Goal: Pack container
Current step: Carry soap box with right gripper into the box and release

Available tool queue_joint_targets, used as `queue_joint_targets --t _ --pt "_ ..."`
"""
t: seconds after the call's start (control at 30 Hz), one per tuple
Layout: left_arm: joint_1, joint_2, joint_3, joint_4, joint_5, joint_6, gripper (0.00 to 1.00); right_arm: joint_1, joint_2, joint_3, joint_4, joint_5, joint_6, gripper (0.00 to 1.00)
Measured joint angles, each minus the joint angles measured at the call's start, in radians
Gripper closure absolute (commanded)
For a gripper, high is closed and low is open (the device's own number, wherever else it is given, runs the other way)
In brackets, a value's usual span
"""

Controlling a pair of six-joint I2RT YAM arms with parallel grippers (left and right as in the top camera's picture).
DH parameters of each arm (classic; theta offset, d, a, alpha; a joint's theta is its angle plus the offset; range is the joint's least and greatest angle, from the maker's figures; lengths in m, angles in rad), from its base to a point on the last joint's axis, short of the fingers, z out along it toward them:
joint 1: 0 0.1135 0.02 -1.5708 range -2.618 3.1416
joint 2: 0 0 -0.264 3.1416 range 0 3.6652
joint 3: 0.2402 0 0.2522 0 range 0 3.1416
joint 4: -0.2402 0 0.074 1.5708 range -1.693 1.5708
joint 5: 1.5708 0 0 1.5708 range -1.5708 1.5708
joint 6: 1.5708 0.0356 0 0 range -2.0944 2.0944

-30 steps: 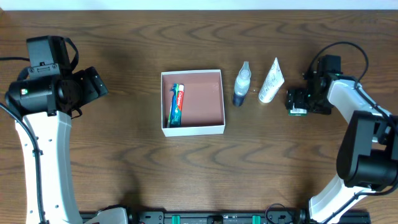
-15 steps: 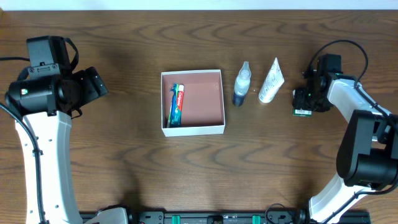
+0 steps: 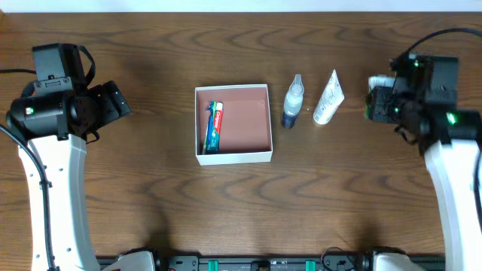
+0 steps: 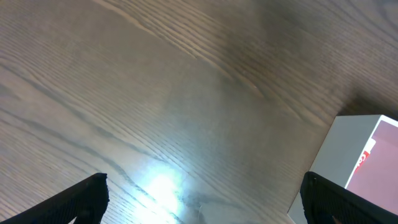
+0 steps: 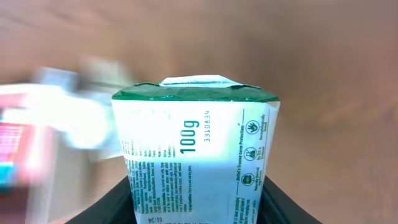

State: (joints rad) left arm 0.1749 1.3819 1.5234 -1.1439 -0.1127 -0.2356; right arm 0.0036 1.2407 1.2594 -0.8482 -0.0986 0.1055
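Note:
The container (image 3: 260, 155), a shallow white-walled box with a pinkish-brown inside, sits mid-table and holds a toothpaste tube (image 3: 214, 126) along its left wall. Its white corner shows in the left wrist view (image 4: 348, 155). My right gripper (image 3: 380, 104) is shut on a green-and-white packet (image 5: 196, 155), held above the table at the right; the packet also shows in the overhead view (image 3: 374, 98). My left gripper (image 4: 202, 205) is open and empty, left of the container. A small spray bottle (image 3: 293, 101) and a white tube (image 3: 329, 98) lie between container and right gripper.
The dark wooden table (image 3: 226, 211) carries nothing else. The left arm (image 3: 56, 113) stands at the far left and the right arm (image 3: 452, 150) at the far right.
My right gripper has lifted the green-and-white packet off the table and the arm has swung up and straightened. The left arm has not moved.

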Motion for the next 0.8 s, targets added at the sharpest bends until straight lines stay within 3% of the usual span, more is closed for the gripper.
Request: queue_joint_targets --t 0.13,0.3,0.5,0.8 --pt "0.0 0.0 0.0 0.0 0.0 0.0 0.02 0.152 -0.15 0.003 0.032 -0.03 0.06 0.57" --pt "0.0 0.0 0.0 0.0 0.0 0.0 0.02 0.339 -0.134 0.003 0.158 -0.034 0.15 0.6" --pt "0.0 0.0 0.0 0.0 0.0 0.0 0.02 0.515 0.15 0.002 0.372 -0.022 0.267 0.6" --pt "0.0 0.0 0.0 0.0 0.0 0.0 0.02 0.644 0.546 -0.011 0.788 -0.101 0.405 0.56"
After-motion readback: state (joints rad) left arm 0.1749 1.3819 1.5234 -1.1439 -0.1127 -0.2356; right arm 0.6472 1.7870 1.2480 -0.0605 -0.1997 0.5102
